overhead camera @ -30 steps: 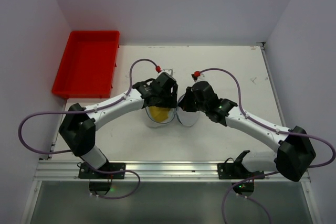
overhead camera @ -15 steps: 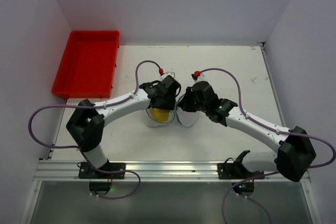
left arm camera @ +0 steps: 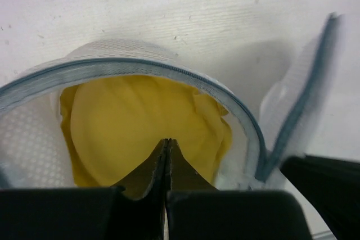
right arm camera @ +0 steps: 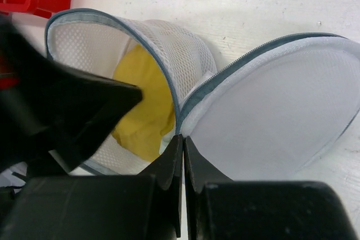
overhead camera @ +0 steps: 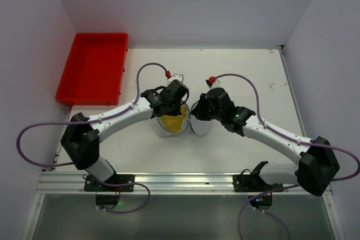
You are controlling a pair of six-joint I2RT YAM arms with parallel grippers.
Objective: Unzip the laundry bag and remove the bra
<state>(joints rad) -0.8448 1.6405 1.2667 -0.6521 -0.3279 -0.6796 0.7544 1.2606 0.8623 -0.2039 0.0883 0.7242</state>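
The laundry bag (overhead camera: 164, 131) stands at mid-table with its mouth unzipped, and its round lid (overhead camera: 203, 126) is folded out to the right. A yellow bra (overhead camera: 174, 120) fills the inside. My left gripper (overhead camera: 177, 111) reaches into the mouth. Its jaws are pressed together with the tips above the yellow bra (left arm camera: 140, 116), just inside the bag's dark rim (left arm camera: 140, 67). My right gripper (right arm camera: 183, 136) is shut on the white mesh seam where the lid (right arm camera: 281, 99) joins the bag wall (right arm camera: 180, 49).
A red rectangular tray (overhead camera: 93, 68) sits at the back left of the table. Both arms cross the near half and meet at the bag. Purple cables loop above each wrist.
The left gripper has shut inside the bag's mouth above the yellow fabric, and more yellow shows at the opening. The right arm has not moved.
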